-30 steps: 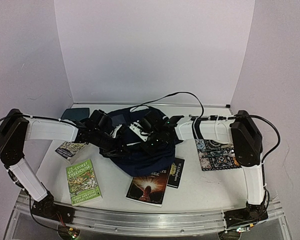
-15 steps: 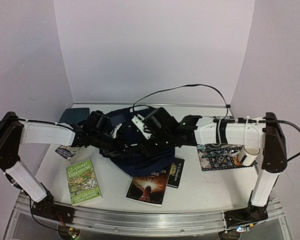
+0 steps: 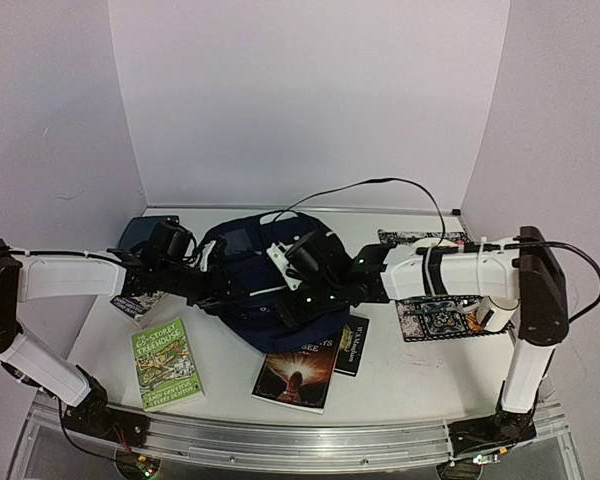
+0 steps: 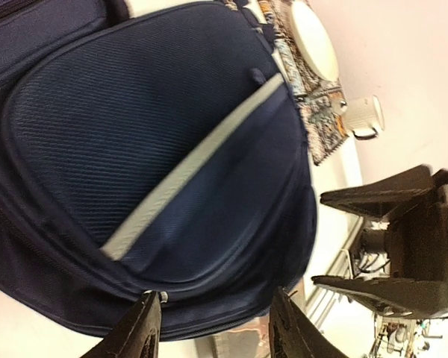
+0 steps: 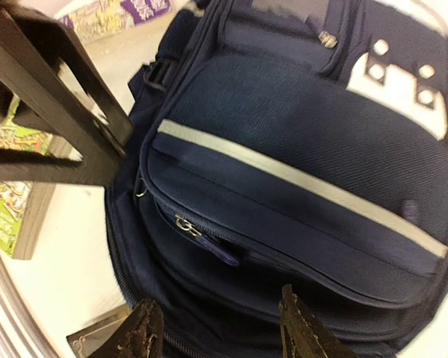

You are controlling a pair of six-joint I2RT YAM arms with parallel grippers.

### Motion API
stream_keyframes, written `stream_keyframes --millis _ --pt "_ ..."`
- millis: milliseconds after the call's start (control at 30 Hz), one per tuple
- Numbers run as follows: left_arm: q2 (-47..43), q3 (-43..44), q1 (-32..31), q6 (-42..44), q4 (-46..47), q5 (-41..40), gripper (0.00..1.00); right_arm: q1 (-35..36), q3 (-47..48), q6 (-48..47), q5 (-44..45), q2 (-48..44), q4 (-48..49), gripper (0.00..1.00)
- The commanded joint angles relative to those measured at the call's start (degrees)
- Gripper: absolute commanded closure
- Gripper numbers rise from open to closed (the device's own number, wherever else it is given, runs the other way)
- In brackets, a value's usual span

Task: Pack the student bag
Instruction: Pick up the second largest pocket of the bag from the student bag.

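Note:
The student bag (image 3: 270,310), dark navy with a thin white stripe, lies in the middle of the table with its front pocket up. My left gripper (image 3: 220,285) hovers at its left side and my right gripper (image 3: 302,288) over its right half, the two facing each other. In the left wrist view the left gripper (image 4: 216,332) is open over the bag (image 4: 157,127) with nothing between its fingers. In the right wrist view the right gripper (image 5: 220,332) is open just above the bag (image 5: 299,127), near a zip pull (image 5: 187,224), holding nothing.
A green book (image 3: 166,364), a dark book with a red cover picture (image 3: 298,372) and a small black book (image 3: 352,345) lie at the front. A patterned cloth (image 3: 435,310) and a white mug (image 3: 490,312) are at the right. A teal pad (image 3: 145,230) lies back left.
Both grippers have opened. The left arm has drawn back to the left of the bag, and the right arm has shifted slightly rightward over it.

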Motion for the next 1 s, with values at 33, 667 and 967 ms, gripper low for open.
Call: stream_keyframes --millis 33,667,967 --pt "1.2 0.2 0.3 0.8 1.4 -1.4 0.48 -1.3 4.0 3.4 -2.8 6.1 1.8 0.48" --pt "8.1 -2.0 -0.5 -3.7 12.1 6.2 0.49 -3.3 6.3 6.5 -5.7 14.7 6.5 0.59" --pt "6.1 -3.2 -0.9 -5.1 13.1 4.2 0.49 -3.4 5.9 4.3 -8.3 12.4 7.2 0.98"
